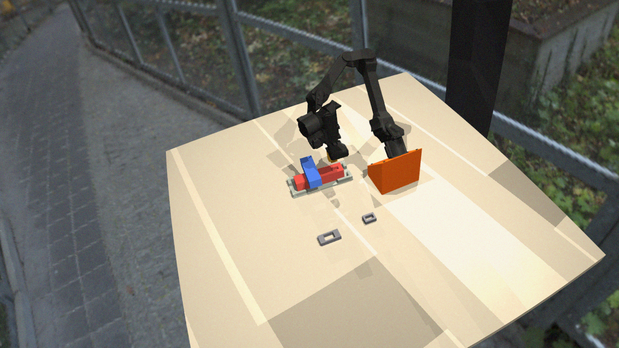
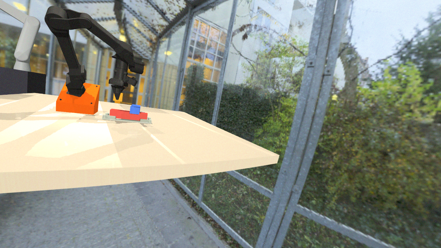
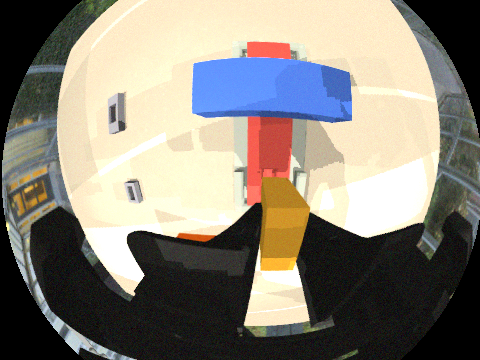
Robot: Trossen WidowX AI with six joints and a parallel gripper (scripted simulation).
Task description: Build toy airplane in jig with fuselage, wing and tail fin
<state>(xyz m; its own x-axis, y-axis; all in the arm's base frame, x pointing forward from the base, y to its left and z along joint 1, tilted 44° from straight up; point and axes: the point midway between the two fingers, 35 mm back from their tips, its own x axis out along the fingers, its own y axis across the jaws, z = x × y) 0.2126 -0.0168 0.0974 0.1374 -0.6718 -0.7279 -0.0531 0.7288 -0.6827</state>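
The red fuselage lies flat in the grey-green cradle. The blue wing sits across the top of the fuselage; its tab is hidden. My gripper is shut on the yellow tail fin. It holds the fin upright above the tail end of the fuselage, with a gap below the fin in the exterior view. The tail socket shows as a notch in the fuselage top.
Two grey rectangular holders, a larger one and a smaller one, lie on the table in front of the cradle. The arm's orange base stands beside the cradle's tail end.
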